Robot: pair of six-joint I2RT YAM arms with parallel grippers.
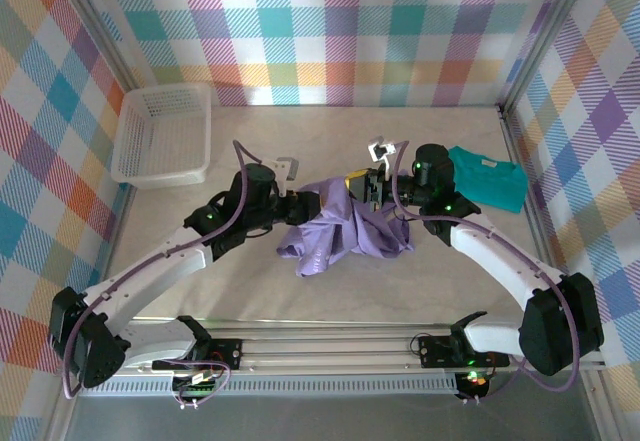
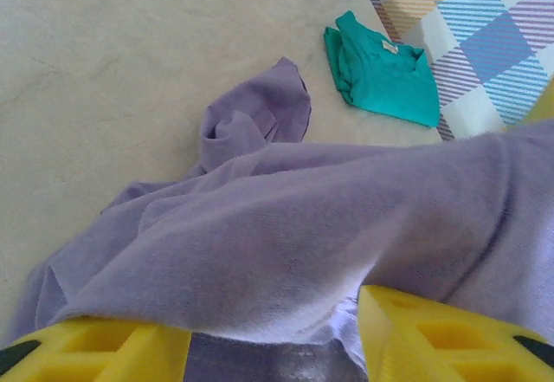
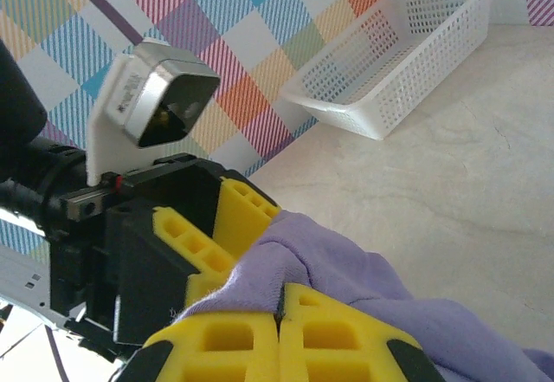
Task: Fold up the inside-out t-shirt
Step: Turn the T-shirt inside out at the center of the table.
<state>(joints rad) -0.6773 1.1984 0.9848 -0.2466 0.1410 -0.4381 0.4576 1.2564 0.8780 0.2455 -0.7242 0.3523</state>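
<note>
Lavender t-shirt (image 1: 345,233) lay bunched on the table (image 1: 330,146), right gripper (image 3: 279,311) clenched on a fold of it, left gripper (image 2: 275,352) released, fingers apart under the draped cloth

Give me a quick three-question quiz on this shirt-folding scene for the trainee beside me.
1. True or false: the right gripper is shut on the lavender t-shirt.
2. Where is the teal t-shirt? A: on the table by the right wall. B: under the lavender t-shirt. C: hanging off the near edge.
3. Short answer: is the lavender t-shirt spread flat or bunched up?
Key: 1 true; 2 A; 3 bunched up.
</note>
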